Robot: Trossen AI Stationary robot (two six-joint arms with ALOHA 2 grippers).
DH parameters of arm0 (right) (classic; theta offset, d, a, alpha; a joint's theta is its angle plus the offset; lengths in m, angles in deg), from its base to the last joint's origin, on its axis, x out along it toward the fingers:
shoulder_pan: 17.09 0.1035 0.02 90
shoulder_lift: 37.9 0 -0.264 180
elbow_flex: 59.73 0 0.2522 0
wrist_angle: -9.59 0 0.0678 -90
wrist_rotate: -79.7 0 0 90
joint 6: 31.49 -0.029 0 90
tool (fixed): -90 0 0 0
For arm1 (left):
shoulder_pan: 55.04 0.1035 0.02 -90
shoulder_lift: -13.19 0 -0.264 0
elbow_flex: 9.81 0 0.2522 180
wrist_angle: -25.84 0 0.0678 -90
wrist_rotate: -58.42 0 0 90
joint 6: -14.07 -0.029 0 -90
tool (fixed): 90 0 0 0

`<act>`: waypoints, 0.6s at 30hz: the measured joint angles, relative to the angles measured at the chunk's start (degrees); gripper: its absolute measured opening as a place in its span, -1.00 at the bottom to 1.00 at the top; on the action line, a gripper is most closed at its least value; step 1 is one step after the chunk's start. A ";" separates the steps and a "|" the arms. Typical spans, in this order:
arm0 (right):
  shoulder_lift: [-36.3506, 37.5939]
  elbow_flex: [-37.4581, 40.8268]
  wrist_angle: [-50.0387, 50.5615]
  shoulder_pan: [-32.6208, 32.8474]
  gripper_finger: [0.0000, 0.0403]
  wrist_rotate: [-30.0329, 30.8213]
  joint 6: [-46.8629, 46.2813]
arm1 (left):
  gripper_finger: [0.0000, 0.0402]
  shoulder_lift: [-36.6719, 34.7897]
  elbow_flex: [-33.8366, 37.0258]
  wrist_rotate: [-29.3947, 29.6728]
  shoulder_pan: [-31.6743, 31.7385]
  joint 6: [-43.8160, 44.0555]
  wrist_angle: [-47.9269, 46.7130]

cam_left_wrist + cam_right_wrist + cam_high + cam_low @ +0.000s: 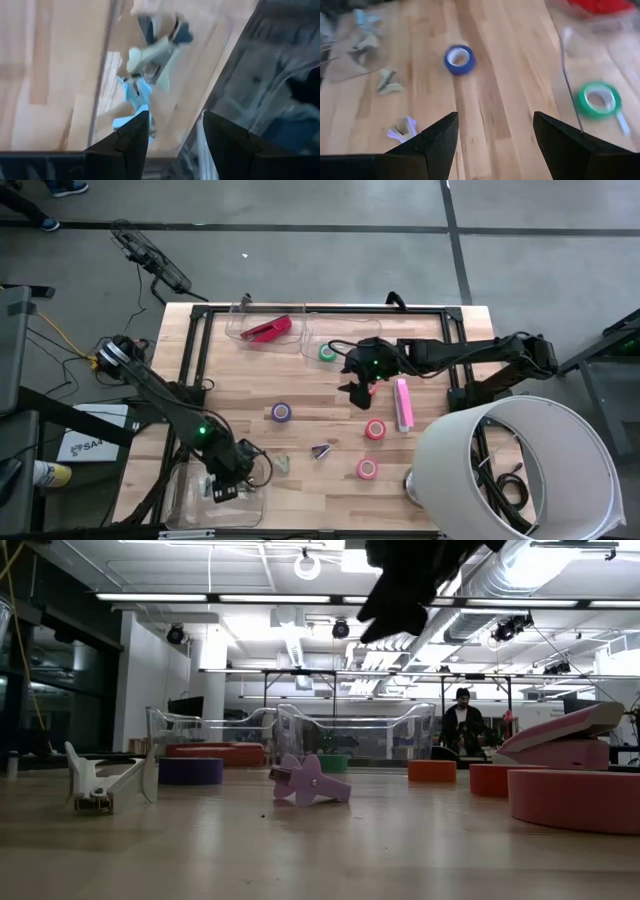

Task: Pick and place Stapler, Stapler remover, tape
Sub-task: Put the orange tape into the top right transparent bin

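Left to right across the desk (300, 470). The left end effector (222, 488) hangs over the clear tray (180, 515) at the near left corner, fingers parted and empty; three staple removers (150, 55) lie in the tray beneath it. A careless exit could catch the tray wall and drag it. A white staple remover (284, 465), a lilac staple remover (321, 450) and the purple tape (282, 412) lie loose mid-desk. The right end effector (356, 392) hovers spread and empty near the green tape (327, 352), which sits in a far tray beside the red stapler (268, 329). Descending, it may nudge the pink stapler (403, 404) or the red-pink tapes (375, 429), which roll easily.
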 joint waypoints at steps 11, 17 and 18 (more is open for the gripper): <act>-0.02 0.00 12.33 -0.02 0.23 9.26 -21.25 | -0.09 -11.42 -0.02 16.51 4.54 1.90 -4.01; -1.07 0.05 16.36 -0.04 0.23 11.39 -26.99 | -0.08 -16.83 -0.02 27.55 6.99 0.28 -6.09; -1.57 0.27 16.20 -0.04 0.23 11.24 -26.99 | -0.08 -17.52 -0.02 29.44 7.32 -0.21 -6.04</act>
